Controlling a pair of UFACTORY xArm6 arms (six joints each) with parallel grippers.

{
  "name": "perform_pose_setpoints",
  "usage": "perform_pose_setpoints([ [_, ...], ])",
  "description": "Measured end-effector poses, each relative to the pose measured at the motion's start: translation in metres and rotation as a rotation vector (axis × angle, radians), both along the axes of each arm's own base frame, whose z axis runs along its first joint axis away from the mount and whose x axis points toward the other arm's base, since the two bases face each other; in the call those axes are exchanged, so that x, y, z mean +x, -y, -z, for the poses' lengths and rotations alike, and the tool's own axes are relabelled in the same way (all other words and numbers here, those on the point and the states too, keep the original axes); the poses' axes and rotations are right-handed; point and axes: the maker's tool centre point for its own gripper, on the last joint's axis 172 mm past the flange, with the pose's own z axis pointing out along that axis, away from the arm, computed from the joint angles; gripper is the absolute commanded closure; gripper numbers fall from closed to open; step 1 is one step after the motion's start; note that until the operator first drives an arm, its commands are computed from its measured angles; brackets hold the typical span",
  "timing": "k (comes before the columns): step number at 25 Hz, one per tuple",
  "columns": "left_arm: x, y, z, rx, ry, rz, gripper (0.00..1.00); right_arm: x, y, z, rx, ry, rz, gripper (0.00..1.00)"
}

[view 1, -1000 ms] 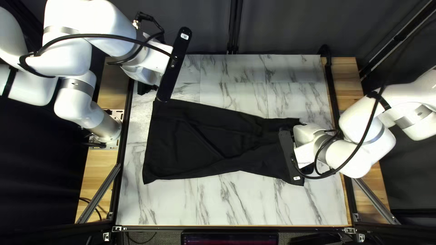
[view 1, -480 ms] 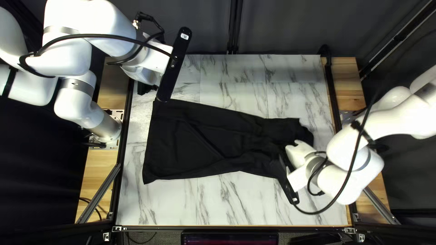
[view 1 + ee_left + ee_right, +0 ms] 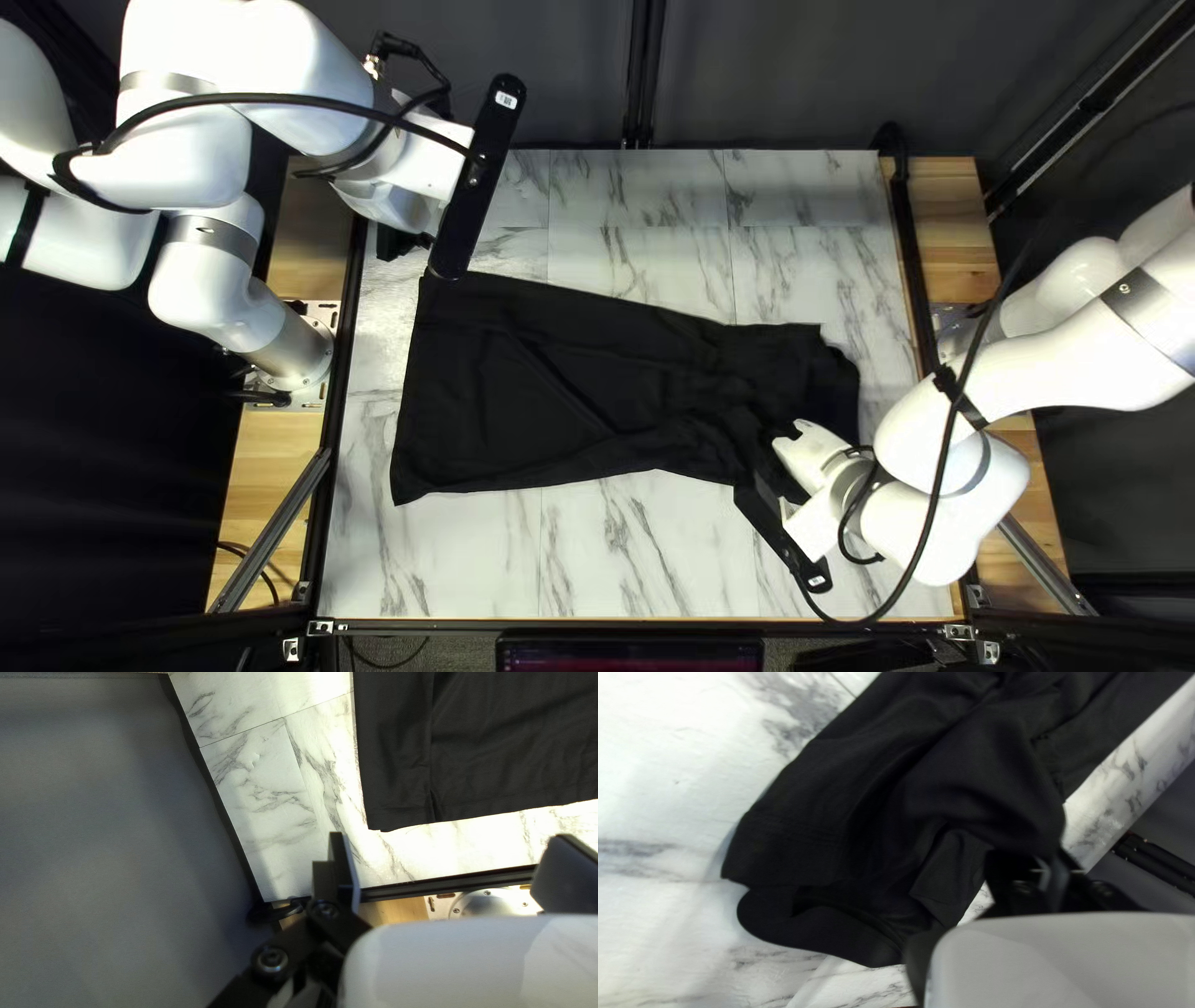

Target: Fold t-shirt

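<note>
"Toward the left of the top left view, what is the left gripper point(image 3: 477, 181) doing?"

"It's raised above the table point(image 3: 635, 560), with the black bar across it overlapping a corner of the t-shirt point(image 3: 585, 386) as seen from there. In the left wrist view its two black fingers point(image 3: 339, 858) stand wide apart, and the shirt's straight hem lies ahead, apart from them."

"And the right one?"

"The right gripper point(image 3: 782, 539) is down by the shirt, near the table's near edge. Its fingers point(image 3: 1057, 880) are closed together, pinching a bit of black cloth at the tips. In the right wrist view a fold rises to them, with loose creases all around it."

"Can you see the tips from above?"

"No, the arm and gripper body hide them. I go by the wrist view for the pinch."

"Where does the rest of the shirt lie?"

"Across the middle of the table: the wide, fairly smooth end toward the left arm, the rumpled end toward the right arm. A long crease slants through the wide part, and the cloth bunches up beside the right gripper."
</note>
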Motion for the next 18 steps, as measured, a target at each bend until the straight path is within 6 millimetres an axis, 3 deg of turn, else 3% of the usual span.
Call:
perform_pose_setpoints([
  [4, 0.0, 0.0, 0.0, 0.0, 0.0, 0.0, 0.0, -0.001, 0.021, -0.036, -0.042, 0.032, 0.05, 0.0],
  [11, 0.0, 0.0, 0.0, 0.0, 0.0, 0.0, 0.0, -0.003, 0.072, -0.081, 0.004, 0.082, 0.144, 0.0],
  [18, 0.0, 0.0, 0.0, 0.0, 0.0, 0.0, 0.0, -0.027, 0.125, -0.155, 0.094, 0.121, 0.266, 0.0],
])
